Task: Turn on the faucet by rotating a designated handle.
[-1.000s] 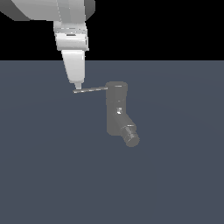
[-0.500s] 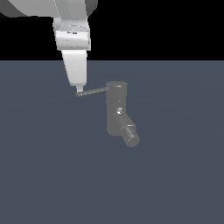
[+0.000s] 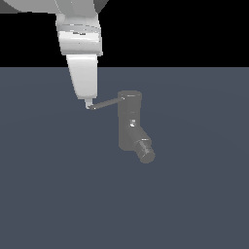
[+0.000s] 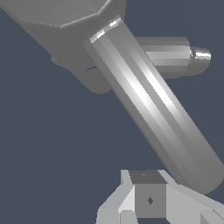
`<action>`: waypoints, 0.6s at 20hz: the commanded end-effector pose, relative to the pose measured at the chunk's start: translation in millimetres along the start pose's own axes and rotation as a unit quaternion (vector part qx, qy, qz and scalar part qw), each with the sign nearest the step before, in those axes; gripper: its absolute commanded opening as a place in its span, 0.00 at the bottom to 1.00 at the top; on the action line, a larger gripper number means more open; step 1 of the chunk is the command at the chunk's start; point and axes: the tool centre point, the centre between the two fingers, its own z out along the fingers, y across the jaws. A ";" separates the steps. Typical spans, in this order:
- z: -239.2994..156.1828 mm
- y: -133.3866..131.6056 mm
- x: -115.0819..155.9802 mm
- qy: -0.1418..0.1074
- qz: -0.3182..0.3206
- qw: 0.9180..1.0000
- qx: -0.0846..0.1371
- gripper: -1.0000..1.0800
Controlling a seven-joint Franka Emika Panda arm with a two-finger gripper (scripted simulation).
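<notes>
Touching the handle point(image 3: 106, 103) tip, end effector point(image 3: 88, 104) apparently closed though hard to tell, faucet point(image 3: 130, 121) upright

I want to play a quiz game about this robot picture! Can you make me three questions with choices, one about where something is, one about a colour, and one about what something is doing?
1. Where is the robot's hand?
A. At the free end of the handle
B. On the spout's round nozzle
C. Far off, near the picture's bottom edge

2. What colour is the faucet?
A. Bright red
B. Dark grey
C. Yellow

3. How does the spout point?
A. Straight up
B. Flat, toward the exterior view's left
C. Slanting down, toward the exterior view's right

Answers:
1. A, because in the exterior view the hand's tip sits right at the rod's outer end.
2. B, because the body and spout look dark grey against the bluish floor.
3. C, because the ringed nozzle sits lower than the body, off to the exterior view's right.
</notes>
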 end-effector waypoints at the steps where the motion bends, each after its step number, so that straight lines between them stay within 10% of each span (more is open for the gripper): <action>1: -0.3 5.8 -0.2 0.001 0.000 1.000 -0.001 0.00; 12: -0.1 27.7 25.3 0.000 0.000 1.000 0.000 0.00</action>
